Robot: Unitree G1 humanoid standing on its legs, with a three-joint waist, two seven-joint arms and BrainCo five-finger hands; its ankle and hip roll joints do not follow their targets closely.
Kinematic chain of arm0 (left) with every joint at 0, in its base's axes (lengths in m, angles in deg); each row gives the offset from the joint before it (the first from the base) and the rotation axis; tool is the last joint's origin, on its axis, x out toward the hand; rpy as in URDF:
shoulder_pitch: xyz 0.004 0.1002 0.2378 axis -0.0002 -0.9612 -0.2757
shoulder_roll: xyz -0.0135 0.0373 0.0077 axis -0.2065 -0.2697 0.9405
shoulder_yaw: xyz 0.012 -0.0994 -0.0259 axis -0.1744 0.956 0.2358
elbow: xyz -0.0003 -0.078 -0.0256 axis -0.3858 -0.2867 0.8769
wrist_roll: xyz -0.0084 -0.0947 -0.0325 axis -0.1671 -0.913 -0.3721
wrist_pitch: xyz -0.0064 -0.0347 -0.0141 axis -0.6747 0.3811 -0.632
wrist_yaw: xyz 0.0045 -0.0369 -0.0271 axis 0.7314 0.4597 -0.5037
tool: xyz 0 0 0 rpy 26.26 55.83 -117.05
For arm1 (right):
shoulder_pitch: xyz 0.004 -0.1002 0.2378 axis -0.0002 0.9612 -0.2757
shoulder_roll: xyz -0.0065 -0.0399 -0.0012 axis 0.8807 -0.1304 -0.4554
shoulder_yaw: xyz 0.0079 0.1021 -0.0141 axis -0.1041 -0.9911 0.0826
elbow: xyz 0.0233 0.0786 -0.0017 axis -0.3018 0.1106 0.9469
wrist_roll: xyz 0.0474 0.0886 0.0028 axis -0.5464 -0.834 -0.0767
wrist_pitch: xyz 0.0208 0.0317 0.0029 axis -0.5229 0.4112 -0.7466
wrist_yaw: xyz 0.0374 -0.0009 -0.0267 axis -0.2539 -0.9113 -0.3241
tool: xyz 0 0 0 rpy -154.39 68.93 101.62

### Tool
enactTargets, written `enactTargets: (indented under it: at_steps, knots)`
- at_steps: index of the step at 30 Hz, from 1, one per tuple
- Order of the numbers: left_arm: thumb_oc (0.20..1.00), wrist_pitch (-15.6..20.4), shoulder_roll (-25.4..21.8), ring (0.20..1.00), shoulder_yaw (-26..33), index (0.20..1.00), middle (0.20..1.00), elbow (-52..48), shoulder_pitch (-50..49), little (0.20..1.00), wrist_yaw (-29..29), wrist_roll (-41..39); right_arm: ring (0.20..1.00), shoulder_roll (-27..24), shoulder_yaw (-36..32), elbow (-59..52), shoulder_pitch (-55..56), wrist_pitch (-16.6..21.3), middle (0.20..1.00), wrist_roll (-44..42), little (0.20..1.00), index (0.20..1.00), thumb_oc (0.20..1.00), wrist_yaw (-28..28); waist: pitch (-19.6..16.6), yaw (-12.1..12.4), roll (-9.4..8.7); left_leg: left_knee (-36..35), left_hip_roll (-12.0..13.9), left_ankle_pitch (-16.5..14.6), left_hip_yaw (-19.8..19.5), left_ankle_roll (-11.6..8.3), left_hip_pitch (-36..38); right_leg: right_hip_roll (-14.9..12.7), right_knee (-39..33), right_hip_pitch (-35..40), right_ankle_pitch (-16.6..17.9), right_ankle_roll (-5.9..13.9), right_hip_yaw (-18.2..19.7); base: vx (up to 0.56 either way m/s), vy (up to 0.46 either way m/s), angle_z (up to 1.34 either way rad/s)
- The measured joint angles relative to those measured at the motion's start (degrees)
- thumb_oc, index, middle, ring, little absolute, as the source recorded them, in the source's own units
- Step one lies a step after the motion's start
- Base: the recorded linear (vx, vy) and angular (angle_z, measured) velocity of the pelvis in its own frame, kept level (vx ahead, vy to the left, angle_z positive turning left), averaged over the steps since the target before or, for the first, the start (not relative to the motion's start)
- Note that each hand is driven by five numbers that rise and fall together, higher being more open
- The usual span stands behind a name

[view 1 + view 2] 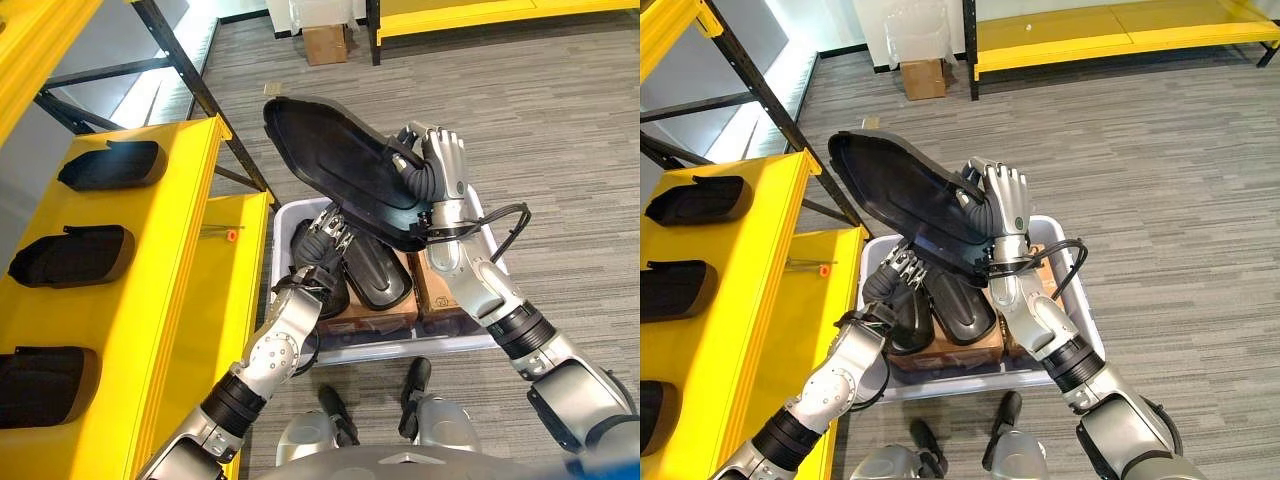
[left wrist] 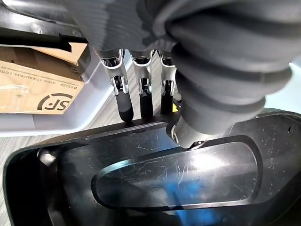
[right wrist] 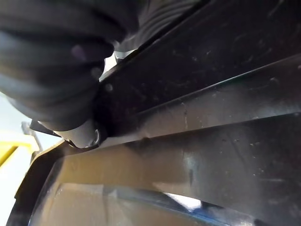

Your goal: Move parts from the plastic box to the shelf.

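Note:
A large black moulded part (image 1: 325, 160) hangs tilted above the grey plastic box (image 1: 400, 349). My right hand (image 1: 445, 165) is shut on its right edge, fingers curled over the rim. My left hand (image 1: 328, 236) reaches up from below, and its straight fingers (image 2: 124, 101) rest against the rim of the part (image 2: 178, 179), with the thumb on the inner face. More black parts (image 1: 375, 272) lie in the box beside cardboard cartons (image 1: 440, 290). The yellow shelf (image 1: 175, 260) stands at the left, carrying three black parts (image 1: 110, 165).
A small orange-tipped item (image 1: 231, 235) lies on the lower yellow shelf level. Black diagonal shelf struts (image 1: 200, 95) rise just left of the raised part. A cardboard box (image 1: 325, 43) and another yellow rack (image 1: 480, 15) stand far back on the carpet.

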Motion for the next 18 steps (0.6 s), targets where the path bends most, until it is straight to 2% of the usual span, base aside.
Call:
enactTargets:
  at_steps: [7,14,16,17,18]
  knots:
    - [0.200,-0.41,-0.01,0.200,0.13,0.200,0.200,0.00,-0.58,0.200,-0.03,-0.09,0.200,0.00,0.32,-0.43,-0.09,0.03,0.200,1.95,0.200,0.200,0.200,1.38,-0.41,0.91,-0.06,0.04,-0.06,0.00,-1.44,0.00,0.11,-0.17,-0.32,1.08,0.04,0.01,-1.44,0.01,0.018,0.09]
    - [0.200,1.29,-0.15,0.200,0.60,0.200,0.200,-0.08,-2.27,0.200,-0.08,1.28,0.200,0.00,1.59,-2.02,-0.08,0.42,0.200,-3.99,0.200,0.200,0.200,3.73,-1.90,2.30,-0.06,-0.01,-0.17,0.01,-2.29,-0.01,0.21,-0.40,-0.36,1.82,0.01,0.07,-2.40,-0.01,0.082,0.08]
    - [0.200,1.33,-0.22,0.200,1.05,0.200,0.200,-0.31,-3.10,0.200,-0.12,2.92,0.200,0.07,1.71,-2.19,0.03,0.42,0.200,-6.19,0.200,0.200,0.200,4.69,-2.10,3.11,0.03,-0.09,-0.30,-0.01,-3.13,0.00,0.31,-0.65,-0.35,2.54,0.07,0.00,-3.28,-0.03,0.130,0.28]
    - [0.200,1.07,-0.09,0.200,2.05,0.200,0.200,-1.26,-4.48,0.200,-0.66,4.68,0.200,0.07,2.31,-2.27,0.04,0.41,0.200,-8.90,0.200,0.200,0.200,5.21,-2.62,3.65,0.02,-0.15,-0.45,-0.01,-4.71,-0.02,0.27,-0.97,-0.27,3.60,-0.34,0.43,-4.89,-0.07,0.190,0.49]
    - [0.200,1.15,-0.14,0.200,2.18,0.200,0.200,-1.72,-5.11,0.200,-1.10,5.29,0.200,0.23,2.80,-2.40,0.02,0.41,0.200,-9.69,0.200,0.200,0.200,5.38,-3.56,5.32,-0.05,-0.08,-0.65,-0.01,-5.08,0.01,0.21,-1.25,-0.03,3.46,-0.44,0.45,-5.24,-0.08,0.194,0.57]
